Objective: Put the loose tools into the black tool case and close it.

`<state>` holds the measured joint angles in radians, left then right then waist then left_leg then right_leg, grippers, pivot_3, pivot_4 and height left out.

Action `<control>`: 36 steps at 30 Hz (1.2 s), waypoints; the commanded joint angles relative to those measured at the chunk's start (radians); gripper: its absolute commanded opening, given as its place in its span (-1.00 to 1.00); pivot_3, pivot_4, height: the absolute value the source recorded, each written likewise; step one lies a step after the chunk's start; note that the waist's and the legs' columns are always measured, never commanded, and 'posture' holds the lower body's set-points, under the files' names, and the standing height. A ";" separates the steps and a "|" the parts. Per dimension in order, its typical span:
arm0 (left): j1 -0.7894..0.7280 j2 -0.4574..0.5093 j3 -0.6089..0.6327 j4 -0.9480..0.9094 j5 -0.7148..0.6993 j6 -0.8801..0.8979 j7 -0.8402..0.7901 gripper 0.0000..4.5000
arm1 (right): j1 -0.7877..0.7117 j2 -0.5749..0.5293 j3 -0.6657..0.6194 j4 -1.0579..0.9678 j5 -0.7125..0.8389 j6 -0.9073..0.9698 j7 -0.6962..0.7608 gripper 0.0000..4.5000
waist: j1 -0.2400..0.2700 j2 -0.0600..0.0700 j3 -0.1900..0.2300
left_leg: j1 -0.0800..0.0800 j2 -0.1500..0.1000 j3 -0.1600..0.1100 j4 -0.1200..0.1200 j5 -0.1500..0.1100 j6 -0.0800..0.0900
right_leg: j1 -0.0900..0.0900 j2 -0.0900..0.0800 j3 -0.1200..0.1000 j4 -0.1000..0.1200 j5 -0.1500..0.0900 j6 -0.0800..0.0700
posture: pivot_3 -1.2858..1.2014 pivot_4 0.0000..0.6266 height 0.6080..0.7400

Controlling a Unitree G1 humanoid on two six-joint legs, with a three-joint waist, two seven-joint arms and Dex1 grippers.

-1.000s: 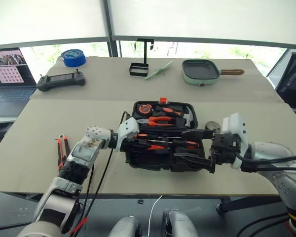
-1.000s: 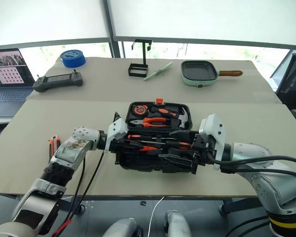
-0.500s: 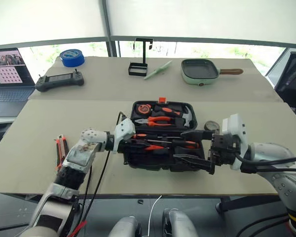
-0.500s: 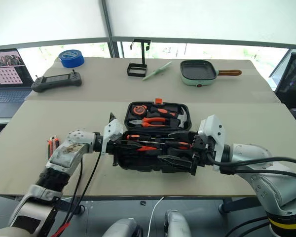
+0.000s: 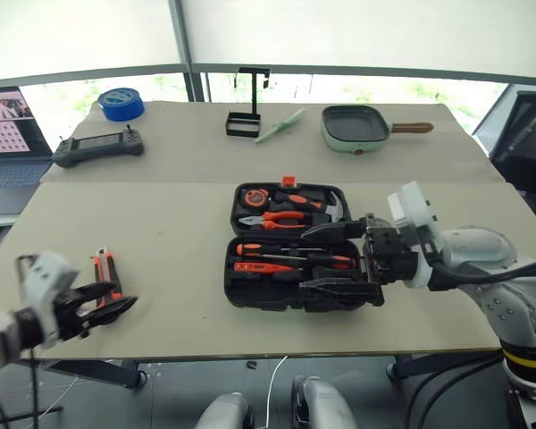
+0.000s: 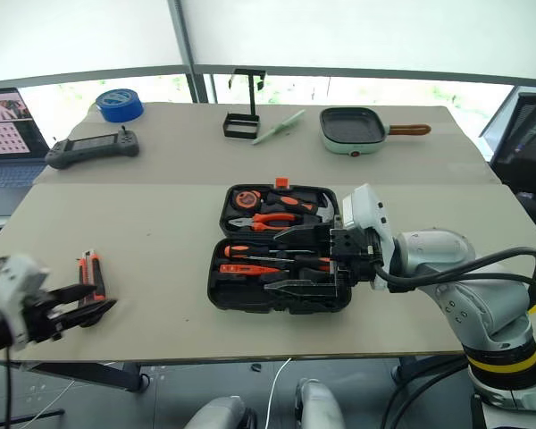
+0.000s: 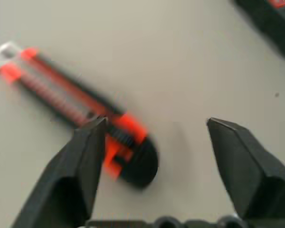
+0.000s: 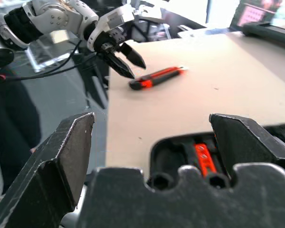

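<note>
Two claws stand apart: the left claw (image 5: pixel 103 302) gapes empty just beside the orange-black utility knife (image 5: pixel 104 271) on the worktop (image 5: pixel 161 223). Right claw (image 5: pixel 335 261), spread wide, hovers over the open black tool case (image 5: pixel 277 268), holding nothing.

A big tan table (image 5: pixel 161 223) holds an open black tool case (image 5: pixel 290 259) in the middle. An orange-black utility knife (image 5: pixel 105 273) lies near the left edge. Far back sit a blue tape roll (image 5: pixel 121 102), a black controller (image 5: pixel 98 147) and a green pan (image 5: pixel 357 128).
</note>
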<state>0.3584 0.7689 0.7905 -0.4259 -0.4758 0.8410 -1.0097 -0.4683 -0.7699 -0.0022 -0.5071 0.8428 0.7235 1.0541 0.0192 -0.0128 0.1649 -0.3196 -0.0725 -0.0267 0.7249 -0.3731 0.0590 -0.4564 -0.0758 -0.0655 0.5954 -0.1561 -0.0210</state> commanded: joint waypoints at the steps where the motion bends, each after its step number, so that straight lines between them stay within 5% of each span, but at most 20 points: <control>1: 0.150 -0.079 0.192 -0.022 -0.027 -0.018 0.006 0.98 | -0.022 0.011 0.017 0.029 -0.018 -0.044 0.049 1.00 | -0.006 0.000 0.000 | 0.000 0.000 0.000 0.000 0.000 0.000 | 0.000 0.000 0.001 0.000 0.000 0.000 | 0.03 -0.52 1.00; 10: 0.116 -0.015 0.167 -0.114 -0.147 0.227 0.153 0.98 | -0.043 0.019 0.047 0.049 -0.036 -0.054 0.101 1.00 | 0.004 -0.002 -0.001 | 0.001 0.000 0.000 -0.002 0.000 -0.001 | -0.001 0.000 0.000 0.002 0.000 -0.001 | 0.03 -0.52 1.00; 17: -0.360 0.068 -0.018 -0.058 -0.101 0.757 0.501 0.98 | -0.023 0.035 0.062 0.028 -0.052 -0.062 0.091 1.00 | -0.005 -0.003 -0.002 | 0.001 -0.001 -0.001 -0.003 0.001 -0.002 | -0.001 0.001 0.001 0.004 0.001 -0.002 | 0.03 -0.52 1.00; 25: -0.553 0.086 -0.264 0.100 -0.158 0.773 0.727 0.98 | -0.003 0.081 0.071 0.010 -0.119 -0.100 0.019 1.00 | -0.036 -0.003 -0.002 | 0.009 -0.003 0.003 -0.010 0.003 -0.007 | -0.003 0.001 -0.003 0.013 0.000 -0.003 | 0.03 -0.52 1.00; 36: -0.698 0.045 -0.246 0.209 -0.185 0.773 0.874 0.98 | 0.031 0.086 0.047 -0.011 -0.131 -0.105 -0.025 1.00 | -0.031 -0.003 -0.002 | 0.017 0.002 0.001 -0.015 0.005 -0.025 | -0.002 0.001 0.001 0.019 -0.008 -0.015 | 0.03 -0.52 1.00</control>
<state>-0.3165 0.8011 0.5122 -0.2128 -0.6522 1.6109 -0.1650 -0.4382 -0.6808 0.0699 -0.4826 0.7074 0.6406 1.0368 -0.0122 -0.0156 0.1631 -0.3029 -0.0710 -0.0257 0.7102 -0.3678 0.0349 -0.4581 -0.0752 -0.0642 0.6148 -0.1637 -0.0364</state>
